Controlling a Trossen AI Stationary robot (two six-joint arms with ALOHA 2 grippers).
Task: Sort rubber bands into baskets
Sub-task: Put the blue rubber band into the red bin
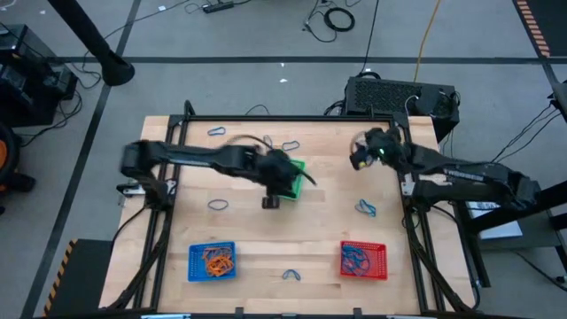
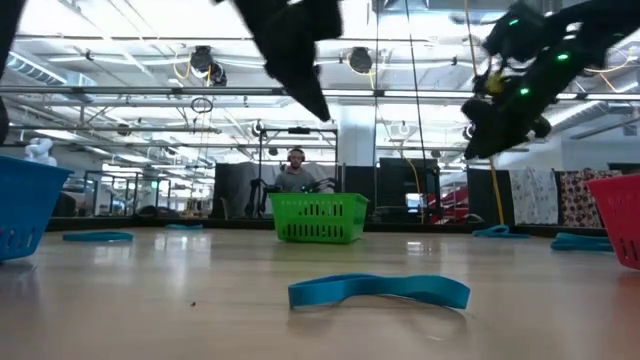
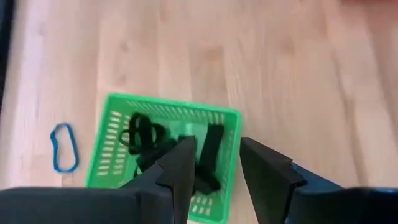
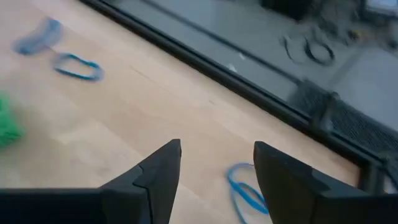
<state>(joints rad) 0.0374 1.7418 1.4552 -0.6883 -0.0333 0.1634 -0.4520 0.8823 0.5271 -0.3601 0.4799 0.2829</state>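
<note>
Black rubber bands [image 3: 142, 135] lie in the green basket [image 3: 109, 147] directly under the left pincer [image 3: 217, 163], fingers apart and empty. Descending carelessly could nudge that basket. The right pincer [image 4: 217, 163], also apart, hovers above a blue rubber band [image 4: 244, 194].

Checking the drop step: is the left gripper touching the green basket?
Apart. In the low view the left gripper hangs well above the green basket, open room between them. Its wrist view shows open fingers over the black bands.
</note>
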